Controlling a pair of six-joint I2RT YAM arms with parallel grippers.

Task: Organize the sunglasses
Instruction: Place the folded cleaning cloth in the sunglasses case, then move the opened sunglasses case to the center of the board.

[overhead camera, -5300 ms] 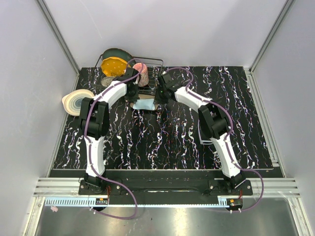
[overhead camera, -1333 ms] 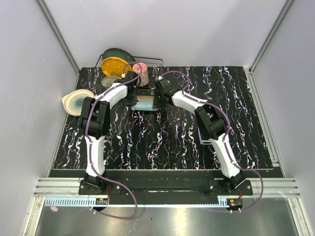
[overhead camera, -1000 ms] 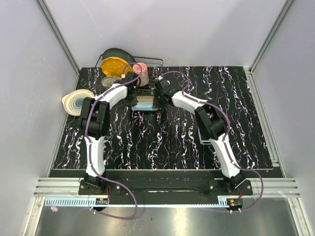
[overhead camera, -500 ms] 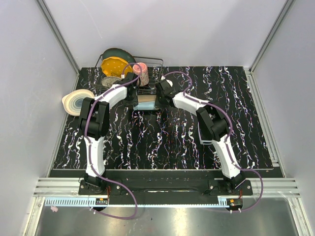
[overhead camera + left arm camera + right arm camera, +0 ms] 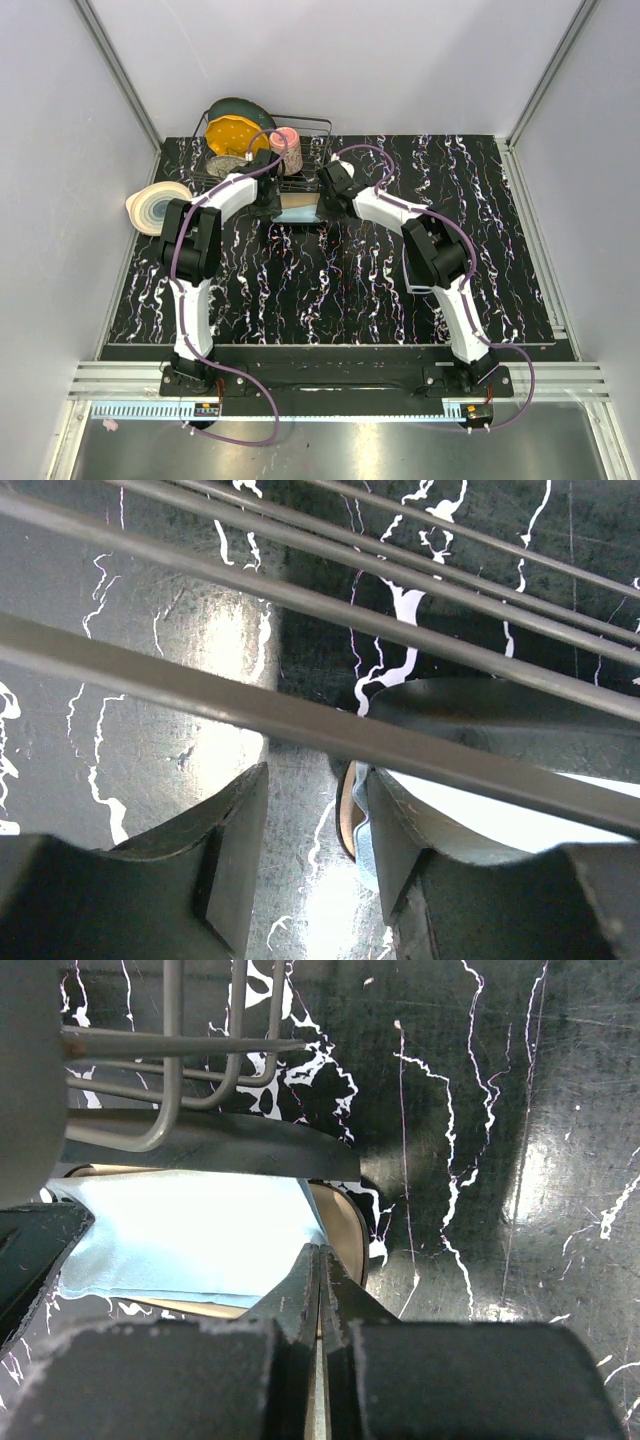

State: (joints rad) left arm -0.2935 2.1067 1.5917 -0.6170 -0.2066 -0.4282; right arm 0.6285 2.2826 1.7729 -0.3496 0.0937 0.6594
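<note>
The black glasses case (image 5: 296, 218) lies open against the front of the wire rack, with the light-blue cloth (image 5: 297, 210) inside it. The sunglasses are hidden. My left gripper (image 5: 268, 203) is at the case's left end. In the left wrist view it (image 5: 310, 850) is open, with the case's rim (image 5: 346, 810) and cloth edge (image 5: 362, 830) beside its right finger. My right gripper (image 5: 322, 202) is at the case's right end. In the right wrist view it (image 5: 318, 1255) is shut, tips at the cloth (image 5: 180, 1230) corner over the tan lining (image 5: 340, 1225). The lid (image 5: 220, 1145) hangs above.
A wire rack (image 5: 305, 128) at the back left holds a yellow plate (image 5: 230, 133) and a pink cup (image 5: 287, 148). Its bars cross close over both wrist views (image 5: 300, 600) (image 5: 170, 1060). A stack of bowls (image 5: 155, 205) sits at the table's left edge.
Both grippers have stayed at the ends of the case. The right wrist has shifted slightly, and the cloth shows as a narrower strip than five seconds ago.
</note>
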